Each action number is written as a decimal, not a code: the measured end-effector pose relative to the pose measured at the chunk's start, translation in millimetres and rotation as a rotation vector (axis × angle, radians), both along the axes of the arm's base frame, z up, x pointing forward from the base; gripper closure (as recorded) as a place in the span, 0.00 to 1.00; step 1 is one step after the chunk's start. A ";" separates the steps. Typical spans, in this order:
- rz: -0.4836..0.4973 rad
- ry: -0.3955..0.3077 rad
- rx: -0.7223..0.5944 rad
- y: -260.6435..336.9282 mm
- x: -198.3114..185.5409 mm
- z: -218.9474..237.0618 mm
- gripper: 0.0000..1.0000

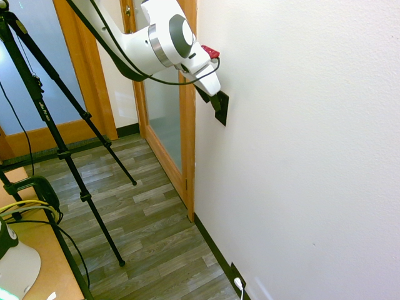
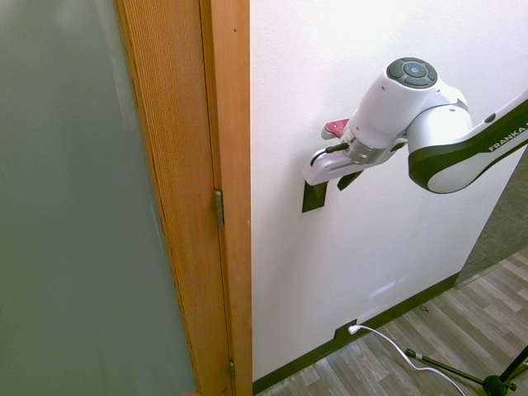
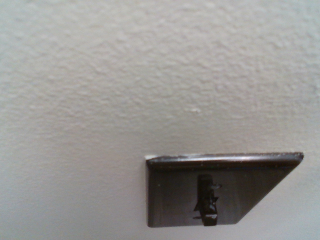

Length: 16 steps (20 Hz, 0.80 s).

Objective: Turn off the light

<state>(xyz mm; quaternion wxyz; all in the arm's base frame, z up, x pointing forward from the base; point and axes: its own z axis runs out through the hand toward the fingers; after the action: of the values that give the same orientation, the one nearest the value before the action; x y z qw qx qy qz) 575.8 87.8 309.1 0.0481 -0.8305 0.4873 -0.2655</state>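
Looking along the white wall (image 1: 300,156), we find the gripper (image 1: 215,103) pressed in close to the switch (image 1: 222,112), a small black upright plate mounted just beyond the wooden door frame (image 1: 186,125). We note the arm (image 1: 162,40) reaching in from the door side in the first exterior view and from the opposite side in the second. The dark fingers lie over the upper part of the plate in both exterior views, so we cannot tell whether they touch the toggle. Only the lower part of the plate (image 2: 313,196) shows below the hand in the second exterior view.

In the wrist view the switch (image 3: 220,187) sits directly ahead of the gripper, with its small dark toggle (image 3: 206,205) standing out from the middle of the plate. Bare textured wall (image 3: 150,75) fills the rest of that view.

Well below the gripper, at the baseboard, we see a dark outlet plate (image 1: 235,273) with a white plug (image 1: 239,283) in it. The room is bright; grey wood-pattern flooring (image 1: 156,237) lies under the arm.
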 end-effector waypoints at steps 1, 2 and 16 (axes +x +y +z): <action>-0.001 -0.005 -0.002 -1.2 1.3 0.5 1.00; -0.003 -0.008 -0.004 -2.2 2.6 0.7 1.00; 0.002 -0.021 -0.011 2.8 23.5 -11.4 1.00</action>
<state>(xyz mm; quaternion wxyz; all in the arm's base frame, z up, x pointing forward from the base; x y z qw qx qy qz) 599.2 90.7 297.7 0.0489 -0.8284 0.4846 -0.2766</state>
